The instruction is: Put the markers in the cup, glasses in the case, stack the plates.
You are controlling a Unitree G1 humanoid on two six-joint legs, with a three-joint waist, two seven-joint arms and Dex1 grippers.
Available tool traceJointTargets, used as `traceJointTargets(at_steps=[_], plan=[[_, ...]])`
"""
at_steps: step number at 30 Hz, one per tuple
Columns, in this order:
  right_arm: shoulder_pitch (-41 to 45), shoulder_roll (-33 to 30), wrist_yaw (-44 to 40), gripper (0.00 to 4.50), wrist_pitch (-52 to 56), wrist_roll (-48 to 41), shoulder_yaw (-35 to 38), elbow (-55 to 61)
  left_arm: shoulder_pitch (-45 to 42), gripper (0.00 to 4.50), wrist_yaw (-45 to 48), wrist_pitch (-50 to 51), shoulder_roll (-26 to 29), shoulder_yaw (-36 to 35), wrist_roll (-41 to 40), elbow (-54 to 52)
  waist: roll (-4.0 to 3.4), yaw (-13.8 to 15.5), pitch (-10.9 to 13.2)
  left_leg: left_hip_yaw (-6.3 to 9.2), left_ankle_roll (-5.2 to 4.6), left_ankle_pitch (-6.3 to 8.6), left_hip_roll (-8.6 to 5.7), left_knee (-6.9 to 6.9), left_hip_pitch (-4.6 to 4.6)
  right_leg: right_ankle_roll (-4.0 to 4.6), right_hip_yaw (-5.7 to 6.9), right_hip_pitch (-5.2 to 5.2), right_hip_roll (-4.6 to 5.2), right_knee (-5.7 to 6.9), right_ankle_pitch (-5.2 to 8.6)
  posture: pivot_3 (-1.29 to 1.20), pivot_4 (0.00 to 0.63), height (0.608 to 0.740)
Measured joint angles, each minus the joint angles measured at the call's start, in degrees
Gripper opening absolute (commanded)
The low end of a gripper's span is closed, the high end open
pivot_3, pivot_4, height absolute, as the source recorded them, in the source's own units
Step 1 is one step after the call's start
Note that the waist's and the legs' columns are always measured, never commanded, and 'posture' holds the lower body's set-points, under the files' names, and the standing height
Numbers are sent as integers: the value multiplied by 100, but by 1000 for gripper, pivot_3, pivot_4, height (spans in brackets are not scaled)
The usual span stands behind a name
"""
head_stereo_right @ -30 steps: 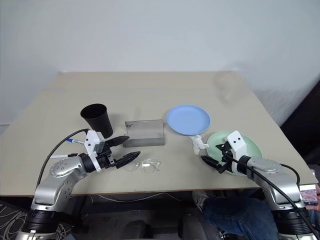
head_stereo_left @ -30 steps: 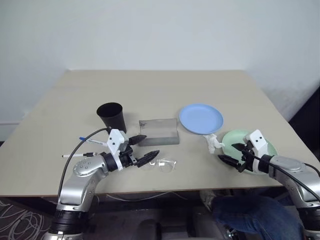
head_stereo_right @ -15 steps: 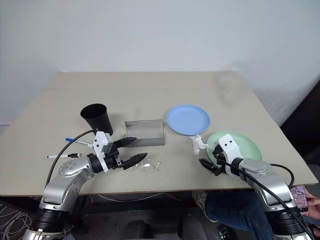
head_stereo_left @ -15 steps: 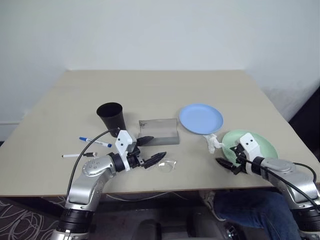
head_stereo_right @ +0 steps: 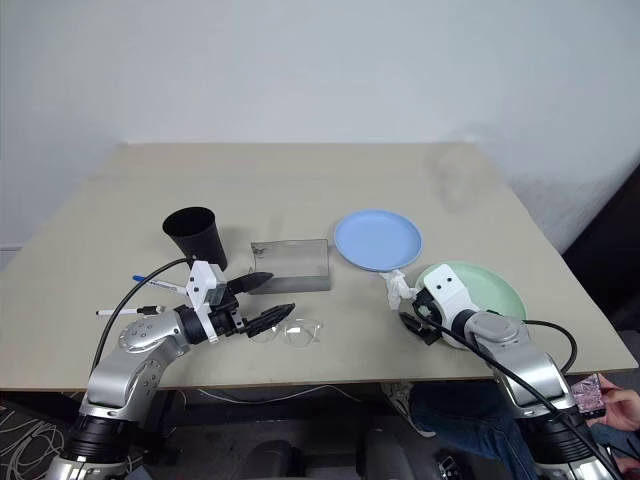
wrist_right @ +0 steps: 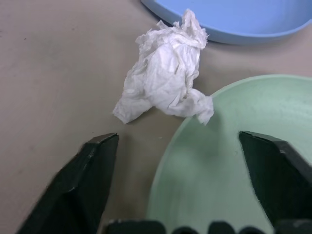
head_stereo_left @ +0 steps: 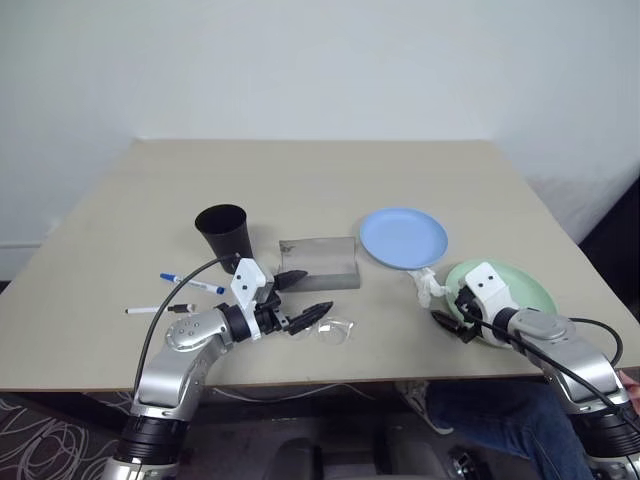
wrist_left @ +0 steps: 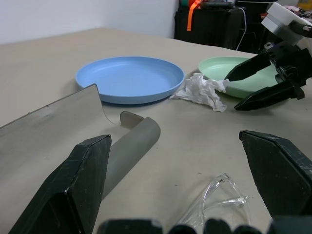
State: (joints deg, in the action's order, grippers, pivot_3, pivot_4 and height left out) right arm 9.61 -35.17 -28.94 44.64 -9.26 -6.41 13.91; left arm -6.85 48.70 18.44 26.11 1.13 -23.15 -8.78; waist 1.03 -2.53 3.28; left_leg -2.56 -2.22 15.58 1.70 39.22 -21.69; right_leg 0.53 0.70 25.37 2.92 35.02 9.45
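You can't see the green plate's (head_stereo_left: 520, 290) near rim, right arm covers it. Glasses (wrist_left: 214, 200) cut off at frame edge. Tissue (head_stereo_right: 397, 288) in full view near right pincer (head_stereo_right: 416, 327).

— What sort of place is this?
— It looks like a lab or test room rather than a home. A plain beige table (head_stereo_left: 320, 180) stands against a bare white wall (head_stereo_left: 320, 60), with nothing decorative around.
— Anything else pointing that way?
— Loose cables (head_stereo_left: 40, 445) lie coiled on the floor beside the table, and the left wrist view shows dark equipment (wrist_left: 214, 22) with wires behind; I can't tell exactly what it is.
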Motion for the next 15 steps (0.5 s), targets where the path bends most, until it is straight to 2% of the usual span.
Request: traceJointTargets(at_steps=[7, 15], plan=[[98, -31, -19, 749, 147, 103, -99, -24, -21, 4500, -22, -12, -5, 34, 40, 0, 0, 0, 0, 0, 0, 0, 0, 0, 1, 0, 0, 0, 0, 0, 0, 0, 0, 721], [162, -111, 11, 749, 431, 280, -153, -131, -39, 4500, -57, -42, -22, 57, 67, 0, 1, -2, -1, 0, 0, 0, 2, 3, 2, 0, 0, -1, -1, 3, 0, 0, 0, 721]])
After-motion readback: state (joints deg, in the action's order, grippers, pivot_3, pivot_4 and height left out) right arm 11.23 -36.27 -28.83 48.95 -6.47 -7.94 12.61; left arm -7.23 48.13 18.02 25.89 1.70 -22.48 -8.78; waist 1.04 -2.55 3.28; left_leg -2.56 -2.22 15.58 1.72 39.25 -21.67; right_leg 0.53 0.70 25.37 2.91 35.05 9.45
